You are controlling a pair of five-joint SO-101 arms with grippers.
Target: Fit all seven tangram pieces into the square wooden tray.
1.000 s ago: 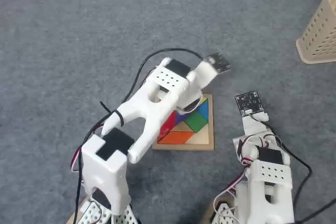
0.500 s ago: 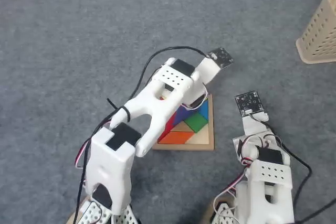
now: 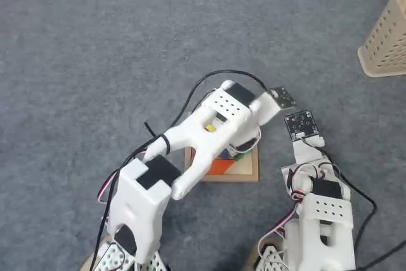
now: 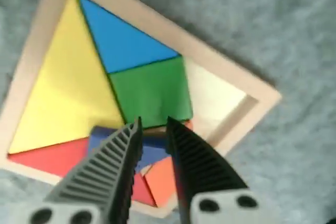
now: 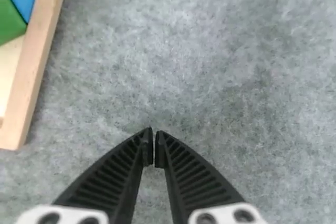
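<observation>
Nearly done, I'd say: most pieces (image 4: 68,87) lie flat in the tray (image 4: 262,98), but a corner slot (image 4: 212,95) looks bare and the dark blue piece (image 4: 102,137) seems unseated. Over it hovers the left gripper (image 4: 153,127), fingers slightly apart and holding nothing. The right gripper (image 5: 150,142) is pressed together over the carpet (image 5: 236,51), just beside the tray.

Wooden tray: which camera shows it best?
The left wrist view: the tray shows nearly whole, with its coloured pieces and one bare gap. In the high view the left arm covers most of it, leaving its near rim. The right wrist view catches one rim and slivers of two pieces.
</observation>
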